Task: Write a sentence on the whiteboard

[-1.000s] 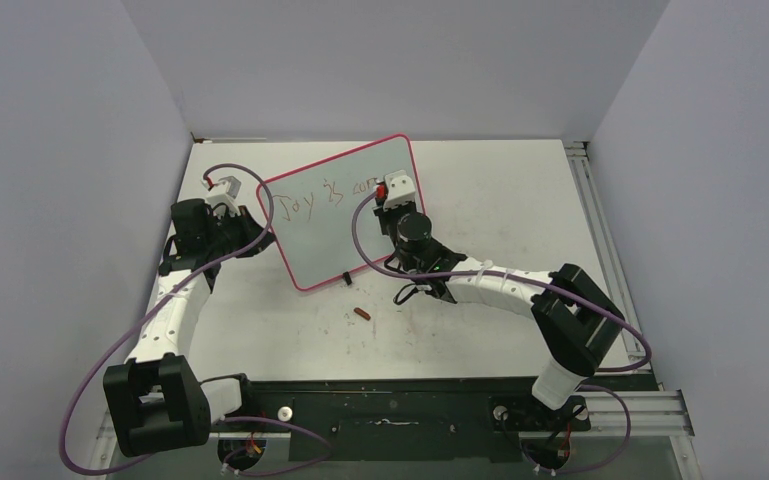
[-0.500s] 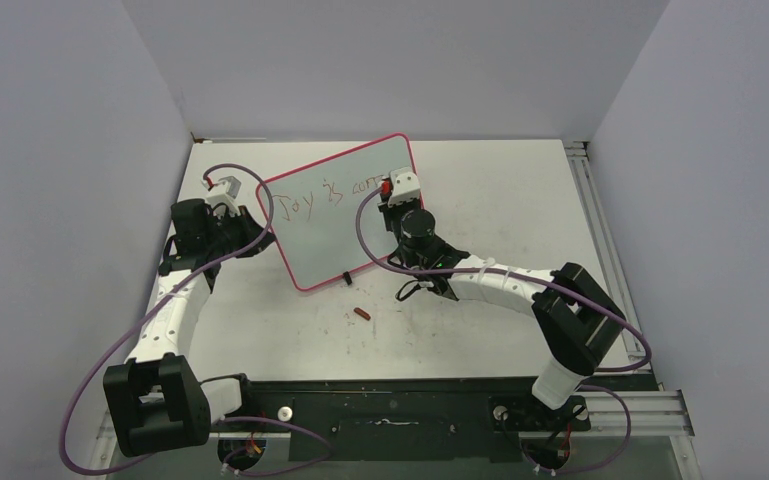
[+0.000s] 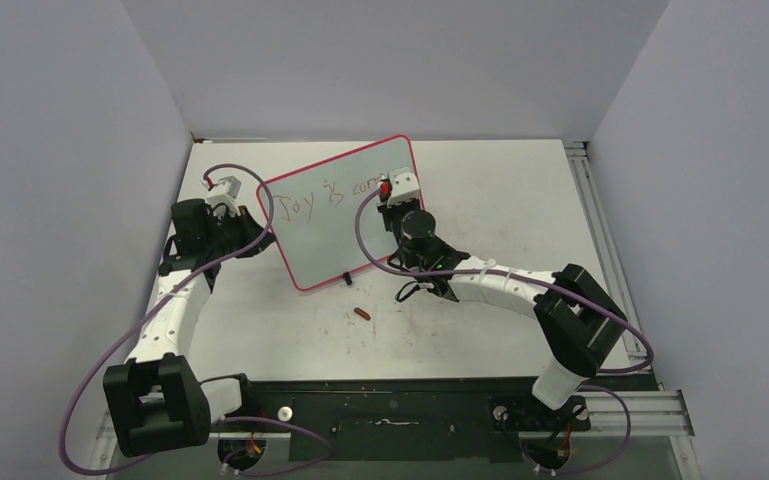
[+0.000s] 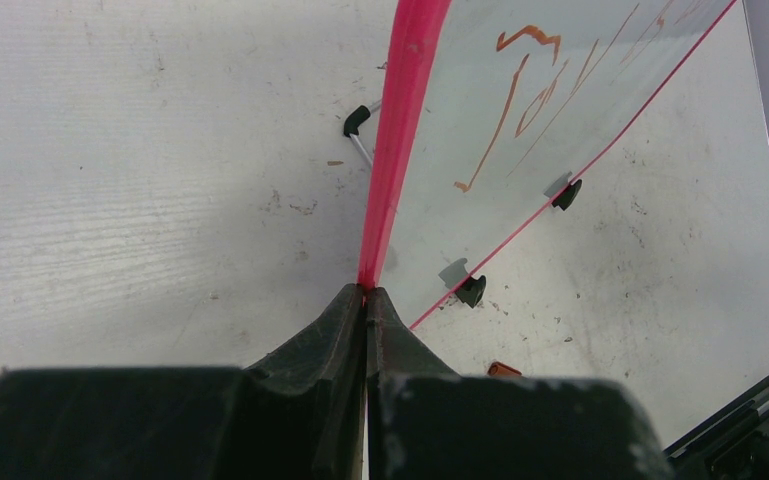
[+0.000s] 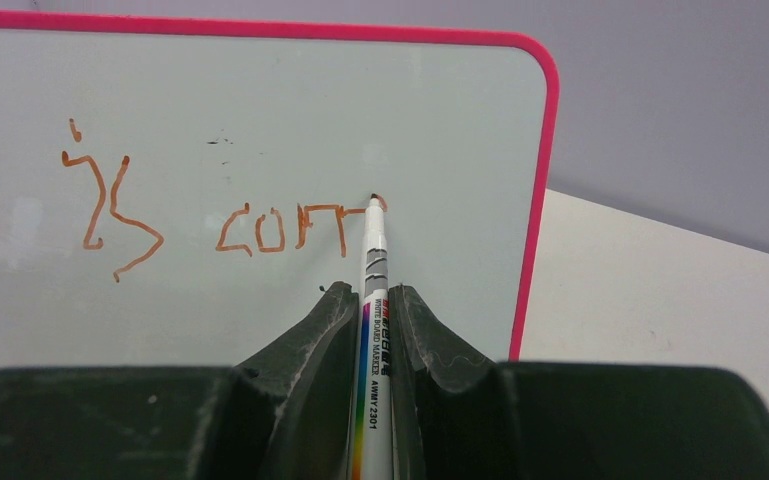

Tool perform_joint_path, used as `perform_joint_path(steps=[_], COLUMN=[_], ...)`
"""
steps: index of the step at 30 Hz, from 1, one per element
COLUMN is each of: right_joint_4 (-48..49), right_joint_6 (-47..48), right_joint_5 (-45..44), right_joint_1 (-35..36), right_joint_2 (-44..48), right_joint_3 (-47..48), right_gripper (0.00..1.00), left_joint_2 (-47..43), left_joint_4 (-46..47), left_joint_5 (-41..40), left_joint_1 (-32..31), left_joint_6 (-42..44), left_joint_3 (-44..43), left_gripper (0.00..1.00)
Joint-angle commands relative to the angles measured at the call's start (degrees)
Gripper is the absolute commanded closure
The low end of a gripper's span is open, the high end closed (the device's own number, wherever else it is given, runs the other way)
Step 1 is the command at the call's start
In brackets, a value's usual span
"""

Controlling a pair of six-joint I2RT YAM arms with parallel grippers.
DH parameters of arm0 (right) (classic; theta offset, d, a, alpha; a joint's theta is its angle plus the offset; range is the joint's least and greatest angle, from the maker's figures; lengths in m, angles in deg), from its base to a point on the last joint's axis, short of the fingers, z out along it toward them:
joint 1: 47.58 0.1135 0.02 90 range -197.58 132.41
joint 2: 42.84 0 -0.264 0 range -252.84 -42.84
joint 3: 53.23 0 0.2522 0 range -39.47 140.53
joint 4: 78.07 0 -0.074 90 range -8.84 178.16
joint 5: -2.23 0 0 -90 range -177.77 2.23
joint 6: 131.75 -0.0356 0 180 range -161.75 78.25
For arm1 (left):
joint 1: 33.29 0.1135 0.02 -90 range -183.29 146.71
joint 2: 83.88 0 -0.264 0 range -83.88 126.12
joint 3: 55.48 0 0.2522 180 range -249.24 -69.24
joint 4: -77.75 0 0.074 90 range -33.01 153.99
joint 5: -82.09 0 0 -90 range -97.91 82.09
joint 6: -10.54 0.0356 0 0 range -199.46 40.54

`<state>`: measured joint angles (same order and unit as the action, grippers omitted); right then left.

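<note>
- Whiteboard (image 3: pixel 345 210) stands tilted up on its black feet (image 4: pixel 470 290) at the far middle of the table (image 3: pixel 520 200), its pink frame turned at an angle to the table's edges.
- Sentence (image 5: pixel 160 225) runs along the upper part of the board in reddish-brown strokes; you can read "Joy is con" and one more stroke beside it.
- Marker (image 5: pixel 373 270) touches the board with its tip at the end of that last stroke.
- Your right gripper (image 5: pixel 365 292) pinches the Marker's barrel between its fingers, facing the board's right half.
- Your left gripper (image 4: pixel 365 293) is pressed together on the board's left edge, clamping the pink frame.
- Small reddish object (image 3: pixel 362 314), possibly a pen cap though too small to tell, lies on the table near the board's lower edge, apart from it.
</note>
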<state>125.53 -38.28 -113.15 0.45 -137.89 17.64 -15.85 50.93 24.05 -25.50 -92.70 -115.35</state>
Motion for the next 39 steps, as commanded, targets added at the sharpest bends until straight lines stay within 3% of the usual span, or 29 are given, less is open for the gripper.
perform_joint_path(steps=[1, 39], right_joint_4=[3.6, 2.7], right_joint_6=[1.5, 1.6], right_joint_5=[-0.7, 0.5], right_joint_1=[0.9, -0.4], right_joint_2=[3.0, -1.5], right_joint_3=[0.3, 3.1], right_gripper=[0.95, 0.95], left_joint_2=[-1.2, -1.3], left_joint_4=[1.8, 1.9], left_joint_5=[1.3, 1.4], left_joint_1=[-0.3, -0.4], left_joint_6=[0.3, 0.3], left_joint_3=[-1.9, -1.9], left_gripper=[1.00, 1.00])
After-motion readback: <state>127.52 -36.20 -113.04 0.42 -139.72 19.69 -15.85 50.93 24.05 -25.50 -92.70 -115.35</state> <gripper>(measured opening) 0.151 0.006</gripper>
